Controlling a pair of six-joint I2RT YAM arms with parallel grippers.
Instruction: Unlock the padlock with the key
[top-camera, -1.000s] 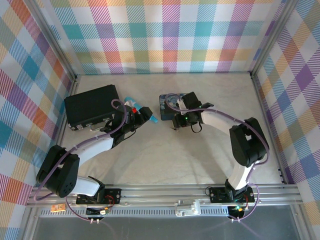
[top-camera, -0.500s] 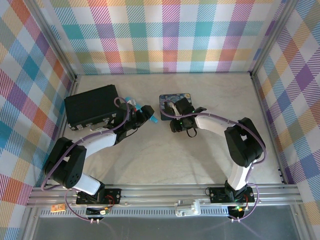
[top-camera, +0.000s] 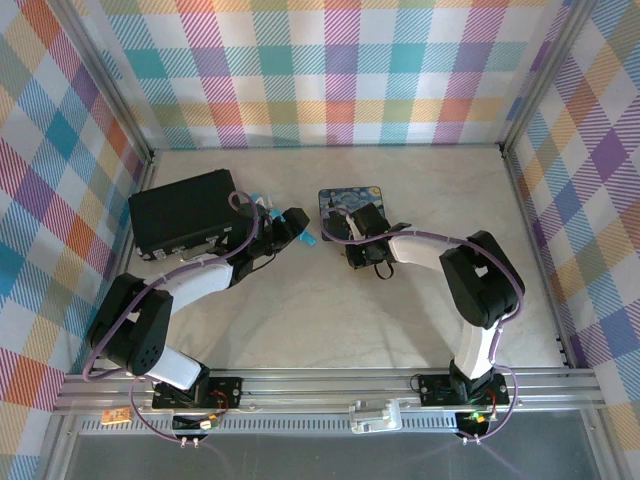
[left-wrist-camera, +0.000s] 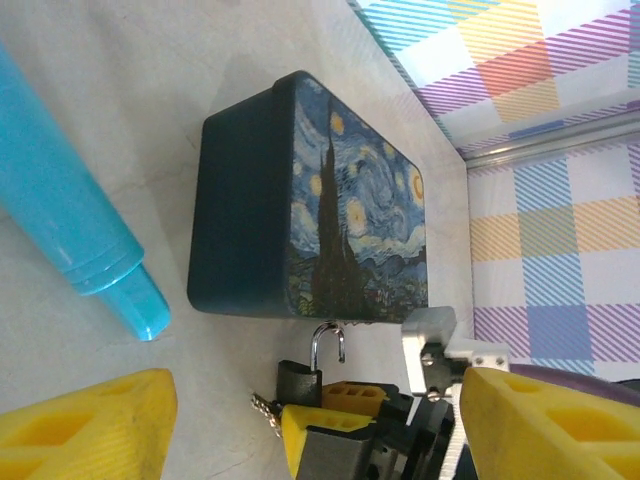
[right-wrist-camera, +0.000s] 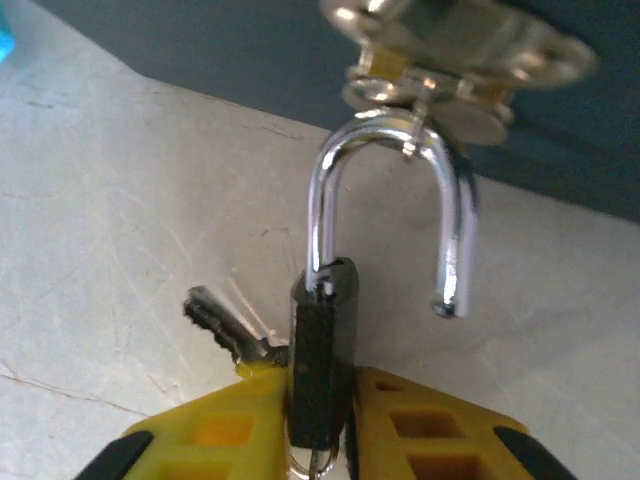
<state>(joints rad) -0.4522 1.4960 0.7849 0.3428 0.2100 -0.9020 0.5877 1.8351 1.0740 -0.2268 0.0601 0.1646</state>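
Observation:
My right gripper (right-wrist-camera: 320, 390) is shut on the dark body of the tiny padlock (right-wrist-camera: 320, 350). Its silver shackle (right-wrist-camera: 385, 150) stands open: one leg hangs free while the bend hooks through the latch (right-wrist-camera: 450, 50) of the blue painted tin (right-wrist-camera: 250, 60). A small silver key (right-wrist-camera: 225, 325) pokes out left of my yellow fingers (right-wrist-camera: 200, 430). In the left wrist view the padlock (left-wrist-camera: 300, 385) sits in front of the tin (left-wrist-camera: 330, 210). The left gripper (left-wrist-camera: 315, 420) is open around nothing, a short way from the padlock. From above, the left gripper (top-camera: 290, 225) faces the right gripper (top-camera: 352, 248).
A long cyan stick (left-wrist-camera: 70, 220) lies left of the tin, close to my left fingers. A black case (top-camera: 185, 212) sits at the far left by the wall. Plaid walls enclose the beige table (top-camera: 400, 310).
The right gripper has moved down at the tin's near side, its forearm folding in. The left gripper has barely moved.

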